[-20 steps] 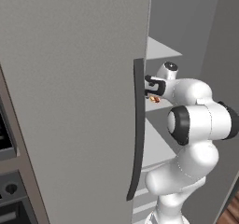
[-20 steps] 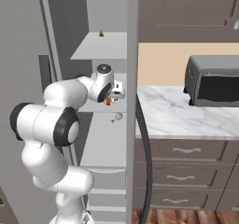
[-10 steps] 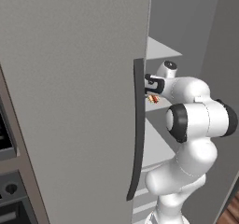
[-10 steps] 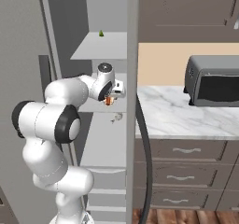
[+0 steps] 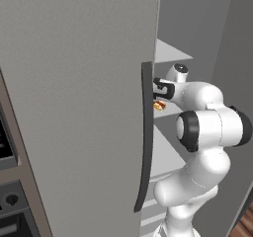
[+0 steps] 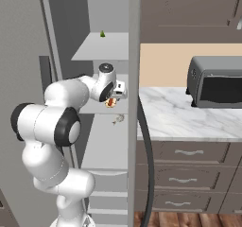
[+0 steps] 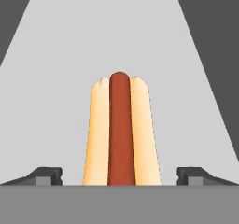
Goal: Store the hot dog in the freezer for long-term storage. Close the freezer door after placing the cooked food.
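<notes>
**Hot dog at the freezer shelf**

In the hand view the gripper (image 7: 119, 176) was seen with fingertips spread wide, well clear of the hot dog (image 7: 120, 130) between them; whether the bun rested on the pale shelf (image 7: 56, 78) could not be told. Beyond, the freezer (image 6: 101, 46) was held open, judged to admit the arm. The freezer door (image 5: 74, 98) was left ajar, unclosed.

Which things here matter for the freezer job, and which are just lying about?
Job:
hot dog, between the open gripper jaws over a white shelf
freezer, open
freezer door with dark bar handle

Lying about:
toaster oven on the marble counter
small green item on the upper shelf
</notes>
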You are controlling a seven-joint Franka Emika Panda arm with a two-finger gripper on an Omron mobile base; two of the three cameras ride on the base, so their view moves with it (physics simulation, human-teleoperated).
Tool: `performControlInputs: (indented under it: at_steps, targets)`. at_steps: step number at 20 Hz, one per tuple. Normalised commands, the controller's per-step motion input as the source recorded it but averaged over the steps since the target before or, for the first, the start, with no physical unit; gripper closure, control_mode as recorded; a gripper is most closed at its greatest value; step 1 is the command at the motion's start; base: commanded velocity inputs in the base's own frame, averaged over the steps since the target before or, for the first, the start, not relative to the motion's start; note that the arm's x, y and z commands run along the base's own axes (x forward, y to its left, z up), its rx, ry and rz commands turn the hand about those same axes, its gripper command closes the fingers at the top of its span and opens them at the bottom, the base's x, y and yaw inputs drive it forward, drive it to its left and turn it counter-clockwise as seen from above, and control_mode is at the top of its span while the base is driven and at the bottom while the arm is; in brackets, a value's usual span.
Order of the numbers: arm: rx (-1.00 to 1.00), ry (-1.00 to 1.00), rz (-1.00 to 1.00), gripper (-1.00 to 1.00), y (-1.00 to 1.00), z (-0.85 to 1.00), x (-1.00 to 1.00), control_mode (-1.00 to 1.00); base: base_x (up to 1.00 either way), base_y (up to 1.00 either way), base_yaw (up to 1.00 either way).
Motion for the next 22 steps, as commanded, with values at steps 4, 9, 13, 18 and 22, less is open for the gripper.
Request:
performControlInputs:
  at_steps: [4, 9, 13, 18, 22]
  targets:
    - [-0.01, -0.03, -0.04, -1.00, 0.00, 0.08, -0.74, -1.00, 0.00, 0.00, 0.00]
    - [0.00, -0.04, -0.05, -1.00, 0.00, 0.15, -1.00, -1.00, 0.00, 0.00, 0.00]
    - [-0.01, -0.01, -0.04, -1.00, 0.00, 0.20, -1.00, -1.00, 0.00, 0.00, 0.00]
    - [-0.08, 0.08, -0.04, -1.00, 0.00, 0.43, -0.98, -1.00, 0.00, 0.00, 0.00]
    - [-0.03, 0.18, -0.07, -1.00, 0.00, 0.37, -0.99, -1.00, 0.00, 0.00, 0.00]
